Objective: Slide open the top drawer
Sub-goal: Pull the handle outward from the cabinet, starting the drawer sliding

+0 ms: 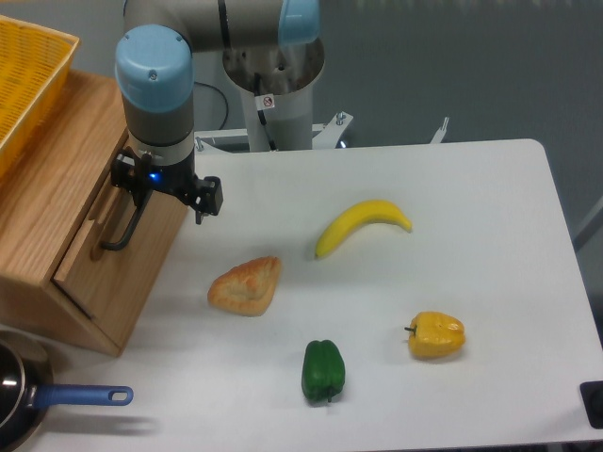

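The top drawer (104,268) is a light oak panel in the wooden cabinet (47,188) at the left. It stands slightly out from the cabinet body, with a strip of its box showing behind the front. Its long black bar handle (121,231) runs along the front. My gripper (141,200) points down over the far end of the handle and is open. The fingertips show below the wrist.
A yellow basket (24,80) sits on top of the cabinet. On the white table lie a croissant (247,285), a banana (363,224), a green pepper (323,370) and a yellow pepper (436,335). A pan with a blue handle (80,396) sits at the front left.
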